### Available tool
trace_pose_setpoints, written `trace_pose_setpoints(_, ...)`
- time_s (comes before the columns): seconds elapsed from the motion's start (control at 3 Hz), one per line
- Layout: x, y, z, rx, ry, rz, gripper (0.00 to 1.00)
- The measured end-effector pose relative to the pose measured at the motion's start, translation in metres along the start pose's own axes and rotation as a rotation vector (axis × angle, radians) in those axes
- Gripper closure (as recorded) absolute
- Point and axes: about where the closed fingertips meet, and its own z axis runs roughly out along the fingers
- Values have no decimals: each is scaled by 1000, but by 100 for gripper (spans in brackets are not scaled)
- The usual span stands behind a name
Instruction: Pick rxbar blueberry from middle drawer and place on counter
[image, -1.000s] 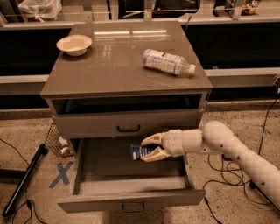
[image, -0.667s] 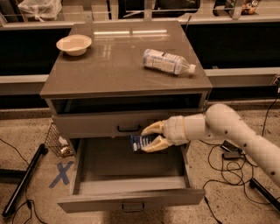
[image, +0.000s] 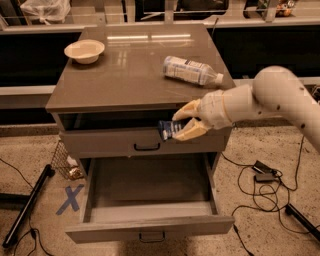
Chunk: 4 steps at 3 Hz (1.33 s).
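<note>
My gripper (image: 183, 123) is shut on the rxbar blueberry (image: 168, 129), a dark navy bar with white print, and holds it in front of the upper drawer front, just below the counter's front edge. The middle drawer (image: 150, 227) is pulled open below and looks empty inside. The counter (image: 130, 75) is the glossy grey-brown top of the cabinet. My white arm reaches in from the right.
A clear plastic water bottle (image: 192, 70) lies on its side at the counter's right. A cream bowl (image: 84, 50) sits at the back left. A wire basket (image: 64, 161) and a blue tape X (image: 70, 198) are on the floor at left; cables lie at right.
My gripper has lifted the bar up out of the open drawer, from inside it to the height of the upper drawer front.
</note>
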Motion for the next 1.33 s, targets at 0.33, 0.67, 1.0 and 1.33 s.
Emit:
trace_pose_setpoints(0.33,-13,-30,-18,32,40,21,100)
trace_pose_setpoints(0.67,-23,-61,-27,67,28,67,100)
trace_pose_setpoints(1.0,-36,-97,-13,97,-35,162,100)
trace_pose_setpoints(1.33,-41,-119,1,141,-52,272,100)
